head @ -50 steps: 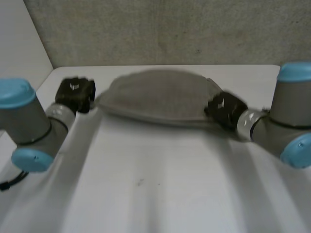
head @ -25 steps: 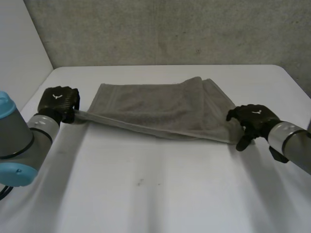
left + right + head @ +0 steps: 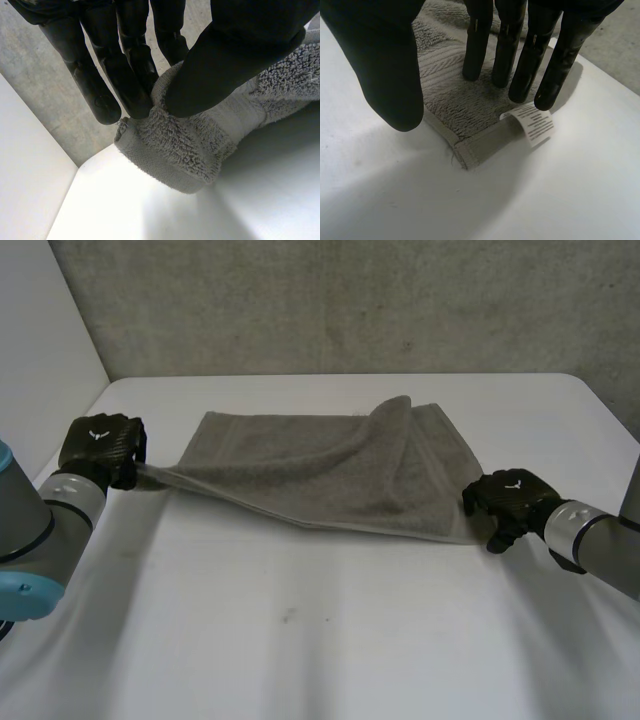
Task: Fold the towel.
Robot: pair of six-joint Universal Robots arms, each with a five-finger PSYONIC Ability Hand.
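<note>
Towel (image 3: 330, 475): grey, spread on white table (image 3: 300, 640), one corner raised and pinched between thumb and fingers of left hand (image 3: 98, 445). Right hand (image 3: 510, 498): fingers straight at the opposite corner, gripping nothing.

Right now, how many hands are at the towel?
2. The left hand pinches the towel's left near corner. The right hand is open, with straight fingers over the right near corner by the label.

Grey towel (image 3: 330, 465): terry cloth, rough looped pile, flat-woven at the hem. White table (image 3: 300, 640): smooth, matt. Back wall (image 3: 350, 300): rough, speckled concrete.
</note>
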